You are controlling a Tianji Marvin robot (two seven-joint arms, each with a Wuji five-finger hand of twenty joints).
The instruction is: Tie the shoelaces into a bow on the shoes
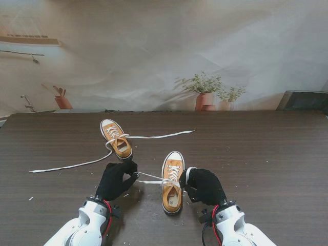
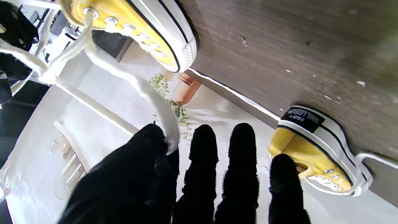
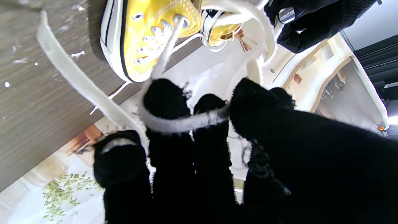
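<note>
Two yellow canvas shoes lie on the dark wooden table point(image 1: 266, 159). The near shoe point(image 1: 172, 183) point(image 2: 140, 28) point(image 3: 149, 34) sits between my two black-gloved hands, toe pointing away from me. My left hand point(image 1: 117, 179) point(image 2: 199, 174) pinches one white lace end point(image 1: 147, 176) point(image 2: 155, 105) between thumb and forefinger, pulled taut to the left. My right hand point(image 1: 205, 185) point(image 3: 199, 168) is closed on the other lace end point(image 3: 183, 123), which wraps across its fingers under the thumb. The far shoe point(image 1: 116, 139) point(image 2: 317, 152) lies farther from me, to the left.
The far shoe's untied laces trail over the table, one to the right point(image 1: 161, 136) and one long strand to the left point(image 1: 66, 166). Small white specks dot the wood. A printed backdrop with potted plants point(image 1: 205, 92) hangs behind the table's far edge.
</note>
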